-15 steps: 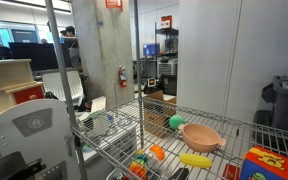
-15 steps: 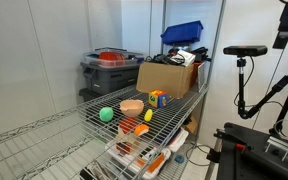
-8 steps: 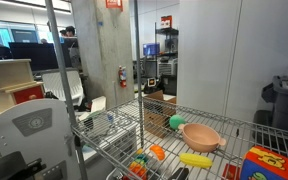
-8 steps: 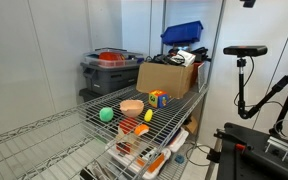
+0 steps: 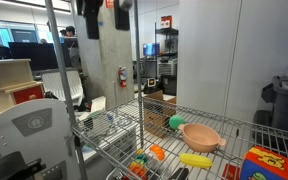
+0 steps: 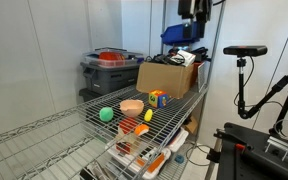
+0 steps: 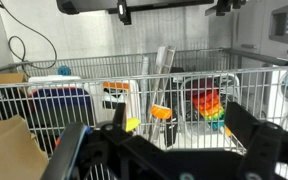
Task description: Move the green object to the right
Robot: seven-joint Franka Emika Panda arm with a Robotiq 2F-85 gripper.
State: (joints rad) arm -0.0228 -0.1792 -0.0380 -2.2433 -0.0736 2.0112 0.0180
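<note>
1. Green and dome-like, the green object [image 6: 106, 114] sits on the wire worktop [image 6: 180, 106], by the far edge in an exterior view, just beside the pink bowl [image 6: 132, 106] and apparently apart from it.
2. It rests flat side down, which likely keeps it from rolling across the wires.
3. High above the shelf hangs the end effector [image 6: 192, 12], well apart from every toy; this looks like a start or approach pose, with nothing gripped.
4. In the wrist view the end effector [image 7: 164, 150] shows as two dark fingers [image 7: 252, 140] set wide, with only shelf wire and toys seen between them.
5. Edges matter here: the green object lies near the worktop's rim in both exterior views [image 5: 176, 122], so a careless nudge could send it off the side.
6. Open room is tight on the bowl side. The yellow toy [image 6: 141, 129] and a multicoloured toy [image 6: 158, 98] lie beyond, and a cardboard box [image 6: 169, 77] closes off the back.
7. Lifting the piece over the bowl seems safer than sliding it, since the wires would snag it.
8. Which bare patch counts as the robot's right cannot be told from these views.
</note>
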